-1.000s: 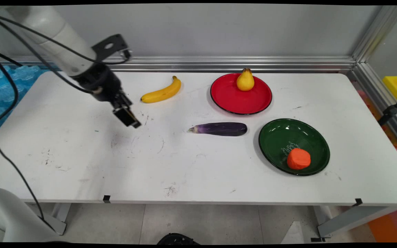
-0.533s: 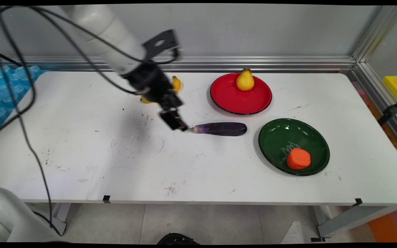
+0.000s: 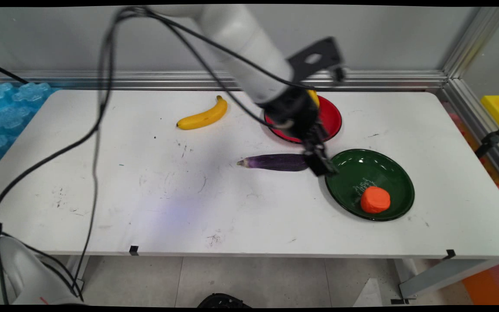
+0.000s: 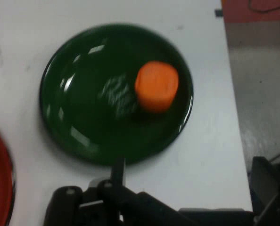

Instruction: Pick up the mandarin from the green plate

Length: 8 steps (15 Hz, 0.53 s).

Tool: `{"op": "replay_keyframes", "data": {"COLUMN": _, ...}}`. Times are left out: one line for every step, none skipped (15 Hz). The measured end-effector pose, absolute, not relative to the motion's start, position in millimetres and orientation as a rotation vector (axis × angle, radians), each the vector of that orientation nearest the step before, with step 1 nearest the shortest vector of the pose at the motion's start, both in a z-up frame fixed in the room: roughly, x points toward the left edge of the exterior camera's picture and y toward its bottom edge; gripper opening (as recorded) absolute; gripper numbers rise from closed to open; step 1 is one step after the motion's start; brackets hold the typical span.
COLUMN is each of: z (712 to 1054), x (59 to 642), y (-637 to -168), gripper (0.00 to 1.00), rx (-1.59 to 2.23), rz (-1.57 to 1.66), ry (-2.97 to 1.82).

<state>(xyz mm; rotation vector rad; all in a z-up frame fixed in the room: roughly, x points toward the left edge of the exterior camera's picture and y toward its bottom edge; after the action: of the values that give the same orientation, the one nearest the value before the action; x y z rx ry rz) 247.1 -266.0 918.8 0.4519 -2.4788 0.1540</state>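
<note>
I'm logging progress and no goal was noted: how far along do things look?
Already on plates: a rounded orange block in the dark green round plate; a yellow pear, mostly hidden by the arm, at the round red plate. In hand: nothing visible; the black tool hovers beside the long purple eggplant. Loose on the white table: eggplant and curved yellow banana.

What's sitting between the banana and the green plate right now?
In the main view, the purple eggplant lies between the banana and the green plate; the gripper hangs at its plate-side end.
</note>
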Motion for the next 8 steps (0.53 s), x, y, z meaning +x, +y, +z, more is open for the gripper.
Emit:
{"op": "replay_keyframes", "data": {"z": 915, "x": 228, "y": -271, "gripper": 1.00, "rx": 0.432, "rz": 0.161, "ry": -2.474}}
{"op": "replay_keyframes", "data": {"z": 910, "x": 209, "y": -276, "gripper": 1.00, "rx": 0.419, "rz": 0.166, "ry": -2.471}}
{"op": "replay_keyframes", "data": {"z": 904, "x": 192, "y": -282, "gripper": 1.00, "rx": 0.410, "rz": 0.171, "ry": -2.472}}
{"op": "replay_keyframes", "data": {"z": 898, "x": 179, "y": -286, "gripper": 1.00, "rx": 0.406, "rz": 0.175, "ry": -2.476}}
{"op": "replay_keyframes", "data": {"z": 894, "x": 172, "y": -290, "gripper": 1.00, "rx": 0.406, "rz": 0.179, "ry": -2.478}}
{"op": "replay_keyframes", "data": {"z": 887, "x": 162, "y": -296, "gripper": 1.00, "rx": 0.409, "rz": 0.183, "ry": -2.486}}
{"op": "replay_keyframes", "data": {"z": 876, "x": 152, "y": -304, "gripper": 1.00, "rx": 0.416, "rz": 0.187, "ry": -2.499}}
{"op": "replay_keyframes", "data": {"z": 868, "x": 147, "y": -310, "gripper": 1.00, "rx": 0.424, "rz": 0.189, "ry": -2.510}}
